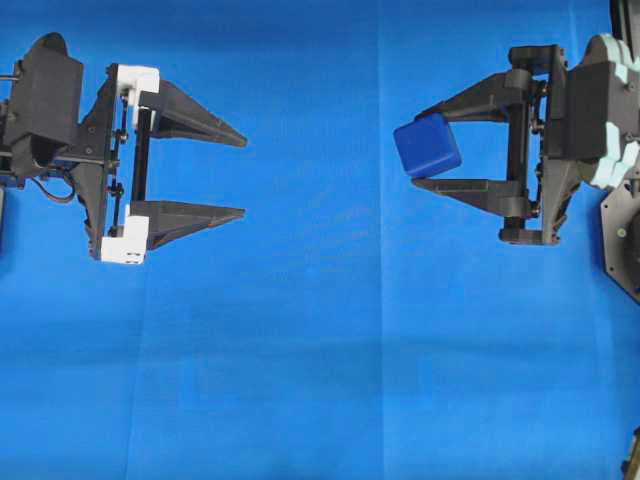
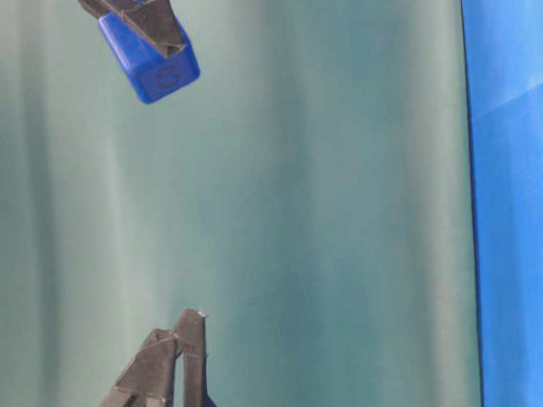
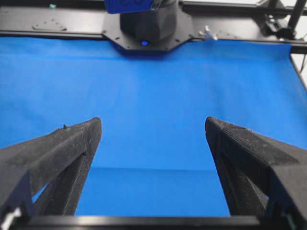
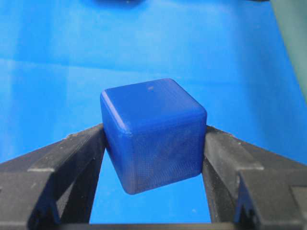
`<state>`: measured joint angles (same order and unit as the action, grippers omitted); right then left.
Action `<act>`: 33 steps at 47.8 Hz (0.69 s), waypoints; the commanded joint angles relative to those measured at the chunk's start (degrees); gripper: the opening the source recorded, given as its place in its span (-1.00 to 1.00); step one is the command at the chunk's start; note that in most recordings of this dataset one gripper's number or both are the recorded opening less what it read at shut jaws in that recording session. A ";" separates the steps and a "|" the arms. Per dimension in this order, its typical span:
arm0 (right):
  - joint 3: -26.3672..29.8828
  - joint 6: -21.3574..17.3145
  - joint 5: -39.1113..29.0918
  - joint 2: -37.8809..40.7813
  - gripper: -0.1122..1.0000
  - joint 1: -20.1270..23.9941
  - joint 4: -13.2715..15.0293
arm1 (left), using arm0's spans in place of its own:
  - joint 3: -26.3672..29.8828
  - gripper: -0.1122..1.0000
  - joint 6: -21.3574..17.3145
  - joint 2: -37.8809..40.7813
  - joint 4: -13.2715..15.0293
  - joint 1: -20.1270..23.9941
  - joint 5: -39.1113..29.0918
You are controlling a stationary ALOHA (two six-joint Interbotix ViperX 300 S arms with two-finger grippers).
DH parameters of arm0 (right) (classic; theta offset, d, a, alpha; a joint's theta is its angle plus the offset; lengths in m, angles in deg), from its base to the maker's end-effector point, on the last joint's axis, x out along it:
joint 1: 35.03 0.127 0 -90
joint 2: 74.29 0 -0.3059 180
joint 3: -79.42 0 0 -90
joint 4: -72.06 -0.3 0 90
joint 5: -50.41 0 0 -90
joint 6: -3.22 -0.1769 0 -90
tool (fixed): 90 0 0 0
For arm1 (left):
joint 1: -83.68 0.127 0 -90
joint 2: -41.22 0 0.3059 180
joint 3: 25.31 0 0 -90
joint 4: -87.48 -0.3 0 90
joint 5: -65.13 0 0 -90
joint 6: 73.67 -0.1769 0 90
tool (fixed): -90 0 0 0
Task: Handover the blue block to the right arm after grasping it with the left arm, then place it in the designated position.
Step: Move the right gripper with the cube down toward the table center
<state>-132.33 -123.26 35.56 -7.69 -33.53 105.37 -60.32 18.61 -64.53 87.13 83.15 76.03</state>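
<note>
Pinched between the two black fingers of the right gripper (image 1: pixel 430 147), clear of the blue cloth (image 1: pixel 320 350): the blue block (image 1: pixel 427 146), tilted, one corner poking out past the fingertips. Seen close in the right wrist view, block (image 4: pixel 152 134) squeezed on both flanks. Well apart on the opposite side, the left gripper (image 1: pixel 240 175), white brackets showing, spread wide and holding nothing, tips pointing toward the block.

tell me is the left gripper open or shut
Open: the left gripper has its fingers spread wide with only blue cloth between them.
</note>
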 commanded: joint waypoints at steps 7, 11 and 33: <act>0.70 -0.53 -1.49 -0.35 -0.01 0.79 -0.09 | 1.23 0.88 -0.09 -0.70 -0.18 0.09 0.26; 0.70 -0.88 -3.43 -0.35 0.00 1.32 -0.18 | 1.23 0.88 -0.09 -0.79 -0.09 0.09 0.26; 0.62 -1.05 -12.22 -0.35 0.00 3.60 -2.29 | 1.32 0.88 -0.09 -0.70 -0.18 0.09 0.26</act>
<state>-132.24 -124.22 23.34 -7.69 -30.19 103.26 -60.32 18.61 -64.53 87.13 83.15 76.03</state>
